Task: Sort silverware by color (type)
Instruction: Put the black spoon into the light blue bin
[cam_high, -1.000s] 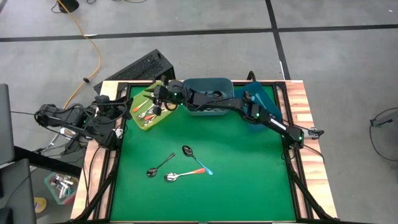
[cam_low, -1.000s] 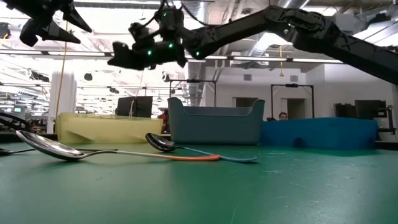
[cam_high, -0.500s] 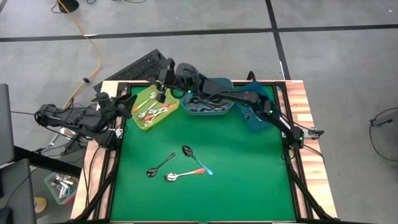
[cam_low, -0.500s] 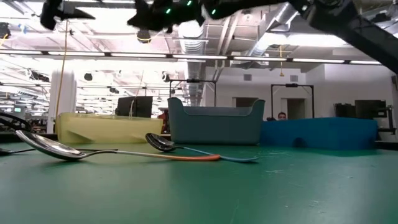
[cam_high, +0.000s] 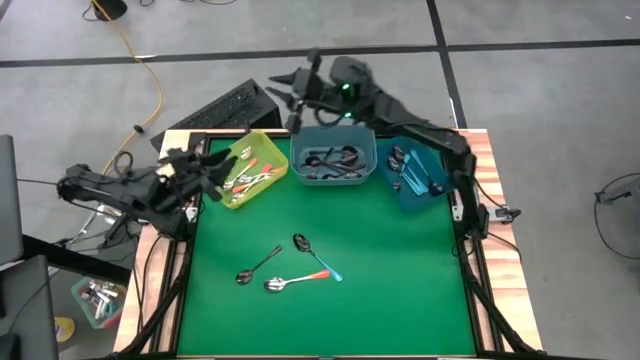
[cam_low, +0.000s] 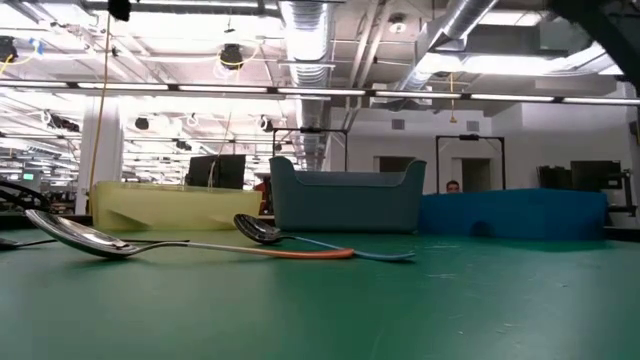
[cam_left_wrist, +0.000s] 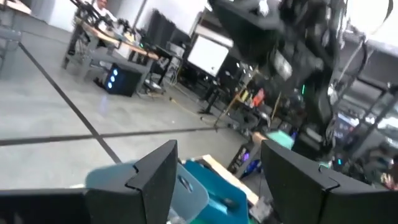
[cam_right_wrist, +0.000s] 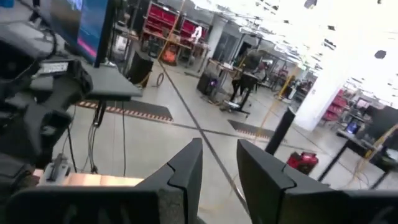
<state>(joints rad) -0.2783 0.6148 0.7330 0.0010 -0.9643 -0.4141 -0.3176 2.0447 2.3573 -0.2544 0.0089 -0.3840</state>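
Observation:
Three spoons lie flat on the green mat: a dark-handled one (cam_high: 258, 266), an orange-handled one (cam_high: 293, 281) and a teal-handled one (cam_high: 317, 257) that crosses the orange handle. The low view shows their bowls (cam_low: 76, 234) (cam_low: 258, 229) and the orange handle (cam_low: 300, 252). More spoons lie in the yellow-green bin (cam_high: 249, 171), the grey-blue bin (cam_high: 333, 160) and the blue bin (cam_high: 414, 175). My right gripper (cam_high: 297, 88) (cam_right_wrist: 219, 167) is open and empty, raised high beyond the table's far edge. My left gripper (cam_high: 204, 166) (cam_left_wrist: 217, 180) is open and empty beside the yellow-green bin's left end.
The three bins stand in a row along the far edge, also in the low view: yellow-green (cam_low: 170, 206), grey-blue (cam_low: 345, 199), blue (cam_low: 515, 213). A black box (cam_high: 226, 109) lies on the floor beyond the table. The nearest quarter of the mat (cam_high: 330, 320) is bare.
My right gripper has risen from just above the yellow-green bin and swung toward the far edge and to the right, out of the top of the low view. My left gripper has moved up and a little toward the yellow-green bin. The spoons on the mat have kept still.

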